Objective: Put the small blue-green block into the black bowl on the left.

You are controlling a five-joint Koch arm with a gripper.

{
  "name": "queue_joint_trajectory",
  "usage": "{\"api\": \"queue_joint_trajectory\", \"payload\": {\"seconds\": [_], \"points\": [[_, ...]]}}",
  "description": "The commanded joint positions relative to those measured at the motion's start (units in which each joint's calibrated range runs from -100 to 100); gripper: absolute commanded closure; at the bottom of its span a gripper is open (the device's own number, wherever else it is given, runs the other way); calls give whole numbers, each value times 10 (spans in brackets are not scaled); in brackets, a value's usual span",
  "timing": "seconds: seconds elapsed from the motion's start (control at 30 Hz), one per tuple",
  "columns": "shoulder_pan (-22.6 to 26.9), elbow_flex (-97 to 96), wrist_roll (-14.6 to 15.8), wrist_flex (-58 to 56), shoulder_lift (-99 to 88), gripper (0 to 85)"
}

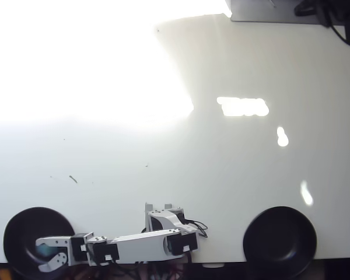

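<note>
In the overhead view the black bowl (23,224) sits at the bottom left of the white table. My gripper (41,254) reaches over its lower right part from the right. Its two pale fingers (52,240) stand apart, one above the other in the picture. The small blue-green block (45,251) shows only as a dim teal patch between them, down against the bowl's dark inside. Neither finger visibly presses on it.
A second black bowl (280,240) sits at the bottom right. The arm's base (163,224) with its cables stands at the bottom middle edge. Strong glare washes out the upper left of the table (233,169). A dark device (280,10) lies at the top right.
</note>
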Motion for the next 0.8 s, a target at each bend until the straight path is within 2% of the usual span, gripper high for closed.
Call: {"api": "queue_joint_trajectory", "payload": {"seconds": [0.0,0.1,0.37,0.47,0.5,0.77], "points": [[0,16,0,16,-24,510],[-3,16,0,11,-30,510],[-25,21,41,-1,-48,511],[-39,25,66,-2,-51,511],[-43,27,85,-3,-51,511],[-101,26,175,-27,-62,511]]}}
